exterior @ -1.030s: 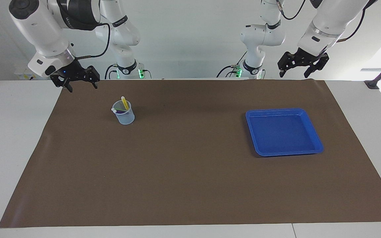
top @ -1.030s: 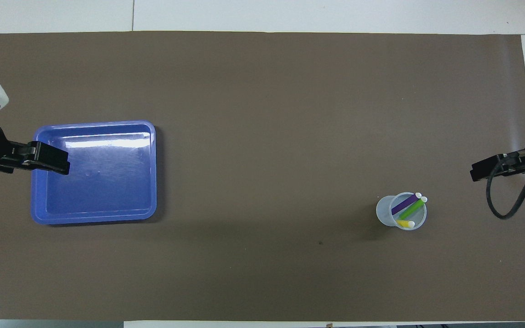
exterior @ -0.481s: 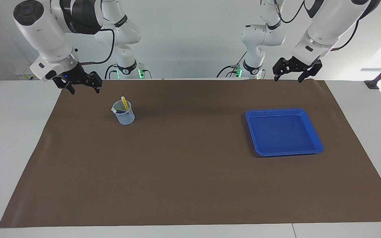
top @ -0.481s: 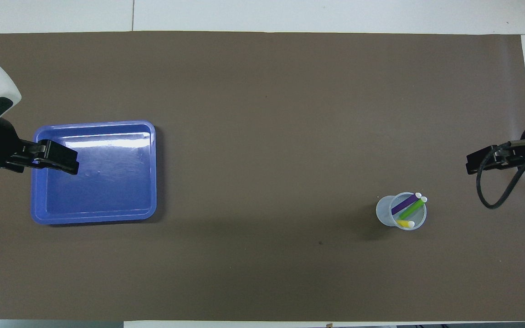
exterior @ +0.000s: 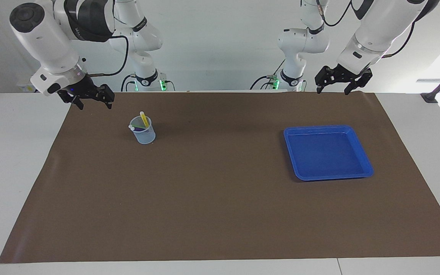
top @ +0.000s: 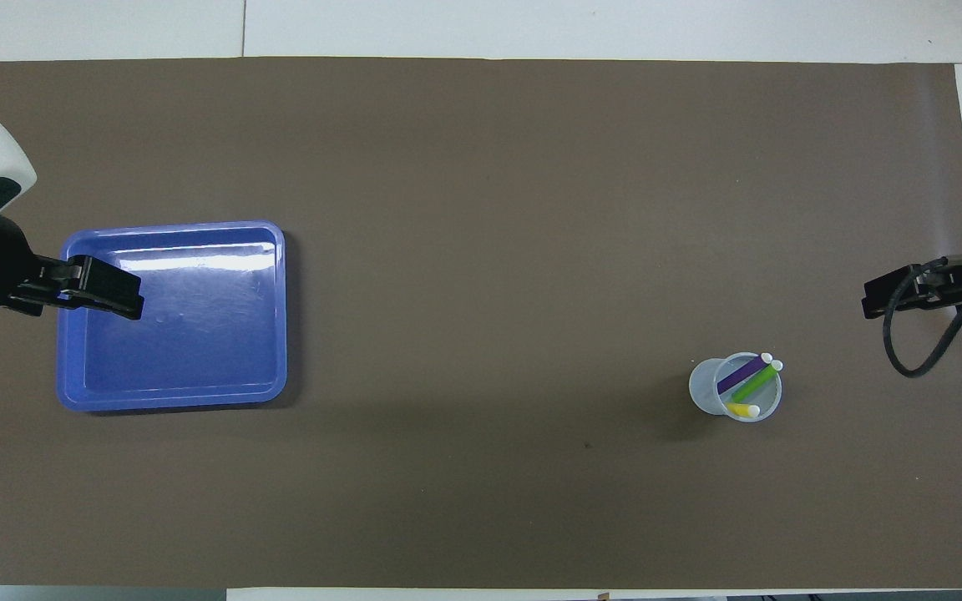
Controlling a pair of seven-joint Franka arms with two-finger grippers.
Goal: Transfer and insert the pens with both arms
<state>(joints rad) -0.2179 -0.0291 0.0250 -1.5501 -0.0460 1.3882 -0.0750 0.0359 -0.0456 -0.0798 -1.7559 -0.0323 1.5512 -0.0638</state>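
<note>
- One brown mat (exterior: pixel 220 198) covers my desk (exterior: pixel 13 160).
- Blue tray (exterior: pixel 365 168), right of frame, empty.
- I see left gripper (exterior: pixel 331 88) upper right, right gripper (exterior: pixel 93 104) upper left, both wide, holding nothing.
- Three pens (exterior: pixel 142 119) stand in the clear cup (exterior: pixel 143 134), upper left.

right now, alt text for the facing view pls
A clear cup holding three pens stands on a brown mat toward the right arm's end, and an empty blue tray lies toward the left arm's end. The right gripper and left gripper hang open above the mat's two side ends.
</note>
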